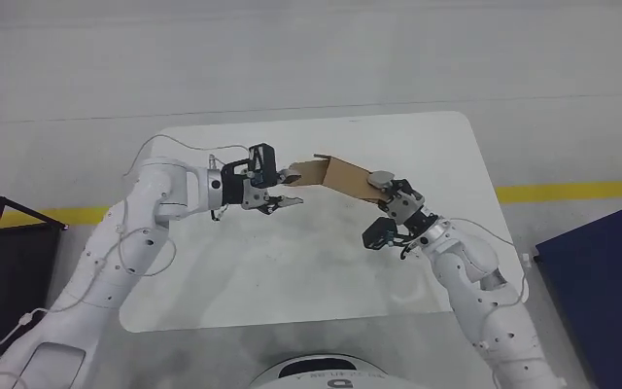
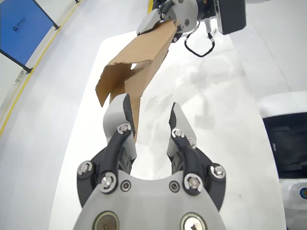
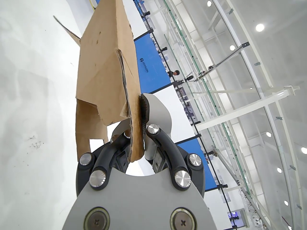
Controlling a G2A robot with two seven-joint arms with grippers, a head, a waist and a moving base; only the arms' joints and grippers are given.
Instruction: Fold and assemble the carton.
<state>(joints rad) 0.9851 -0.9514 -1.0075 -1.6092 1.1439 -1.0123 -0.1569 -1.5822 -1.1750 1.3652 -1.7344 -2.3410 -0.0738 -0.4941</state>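
Currently: partly opened brown cardboard carton [image 1: 335, 175] [image 2: 141, 56] [image 3: 105, 68] hangs between both arms, lifted clear of the white rounded counter [image 1: 321, 272] [image 2: 203, 96] [image 3: 28, 96].
I read the right gripper [image 1: 382, 185] [image 2: 163, 17] [image 3: 134, 113] as pressed tight on one end of the carton, with the cardboard edge pinched between its pads. The left gripper [image 1: 277, 192] [image 2: 147, 107] is spread wide at the opposite end. A loose flap [image 2: 136, 116] lies along the inner pad of one finger [image 2: 115, 111], while the other finger [image 2: 180, 120] stands apart from the cardboard. The carton runs roughly level from one gripper to the other over the far half of the counter, with ragged flaps hanging at both ends.
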